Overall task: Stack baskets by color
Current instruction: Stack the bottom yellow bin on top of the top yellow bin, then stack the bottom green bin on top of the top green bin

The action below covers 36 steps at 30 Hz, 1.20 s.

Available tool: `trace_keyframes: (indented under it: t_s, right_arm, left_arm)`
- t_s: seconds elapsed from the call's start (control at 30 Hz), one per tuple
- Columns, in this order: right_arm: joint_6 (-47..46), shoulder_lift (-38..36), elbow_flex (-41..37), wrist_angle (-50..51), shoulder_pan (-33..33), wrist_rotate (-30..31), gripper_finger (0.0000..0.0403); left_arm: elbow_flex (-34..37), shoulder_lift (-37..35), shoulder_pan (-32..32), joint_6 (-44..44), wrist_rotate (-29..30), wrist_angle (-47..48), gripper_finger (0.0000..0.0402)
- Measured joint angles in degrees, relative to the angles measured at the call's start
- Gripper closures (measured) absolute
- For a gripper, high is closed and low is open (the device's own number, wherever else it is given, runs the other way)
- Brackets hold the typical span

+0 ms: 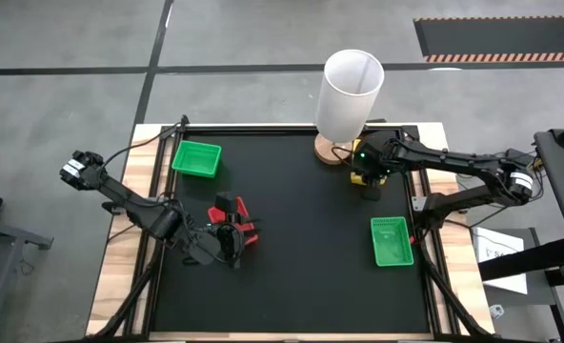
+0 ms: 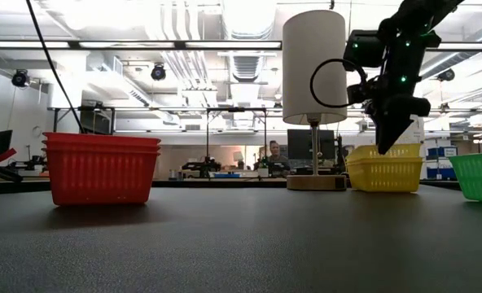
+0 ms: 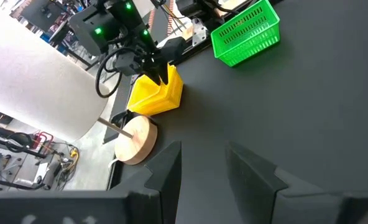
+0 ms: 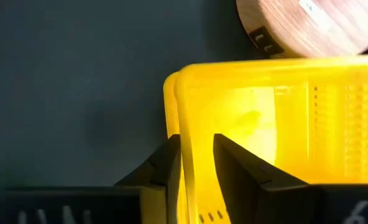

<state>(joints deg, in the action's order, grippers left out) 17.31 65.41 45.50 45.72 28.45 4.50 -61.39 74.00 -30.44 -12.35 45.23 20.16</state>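
Observation:
A stack of yellow baskets rests on the black table at the far right, beside the lamp's wooden base. My right gripper points down into it, slightly open. One finger is outside the stack's end wall and one is inside. A stack of red baskets stands on the table at the near left. My left gripper hovers over it, open with nothing between its fingers. Single green baskets lie at the far left and the near right. My right gripper comes from above, its fingers straddling the end wall of the top yellow basket, which sits nested in the stack on the table. A gap shows at the inner finger. Whether the outer finger touches the wall, I cannot tell.
The tall white cylinder on its round wooden base stands just beyond the yellow stack. Wooden borders and black rails frame the table. The black middle of the table lies bare between the stacks.

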Motion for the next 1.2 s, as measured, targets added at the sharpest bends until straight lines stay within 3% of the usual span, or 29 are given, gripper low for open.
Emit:
trace_keyframes:
  t_s: [0.23,0.5,0.6,0.83,1.03,1.2]
  right_arm:
    - [-6.7,0.0,5.3,9.0,0.0,-1.4,0.0288]
    - [-24.5,-0.3,11.8,13.9,-2.4,-21.5,0.0293]
    - [-29.7,-0.4,13.0,13.8,-6.9,-24.9,0.0293]
    - [-46.6,-0.4,14.2,12.8,-20.6,-24.3,0.029]
    - [-66.3,-0.4,13.6,10.6,-33.0,-15.2,0.0279]
    - [-80.3,-0.4,13.6,11.8,-42.6,-11.2,0.0274]
  left_arm:
    - [1.3,0.0,0.0,1.7,0.0,-0.1,0.0293]
    - [3.7,0.0,0.0,7.4,0.0,-0.2,0.0293]
    - [3.8,0.0,0.0,9.2,0.0,-0.2,0.0293]
    - [3.8,0.0,0.0,10.6,-0.1,-0.2,0.0293]
    - [3.8,0.0,0.0,10.5,-0.1,-0.2,0.0293]
    - [3.8,0.0,0.0,10.5,-0.1,-0.2,0.0293]
